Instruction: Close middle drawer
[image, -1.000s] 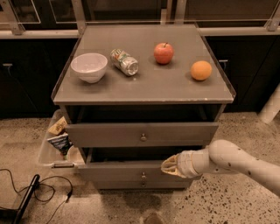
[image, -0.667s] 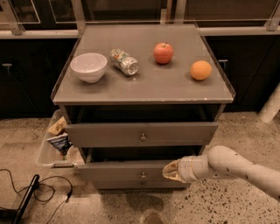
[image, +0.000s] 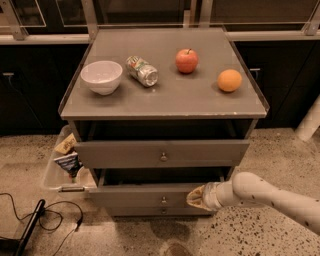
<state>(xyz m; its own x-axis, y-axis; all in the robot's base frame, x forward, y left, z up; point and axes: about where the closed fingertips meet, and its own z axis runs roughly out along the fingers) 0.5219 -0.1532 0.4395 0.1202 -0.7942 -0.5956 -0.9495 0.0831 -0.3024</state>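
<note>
Gripper (image: 196, 198) low, right of centre, at right end of middle drawer (image: 140, 196) front; open or closed, you can't tell. Drawer sits below centre, pulled out from cabinet (image: 165, 102). Closing not done; by the look, you have the whole push left.

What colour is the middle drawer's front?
Grey, in the camera view; the gripper is at the middle drawer, right end.

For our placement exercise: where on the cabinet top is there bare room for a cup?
Bare: front strip of cabinet top, before bowl, can, apple, orange. Crowded: their row; end effector at right front of middle drawer.
</note>
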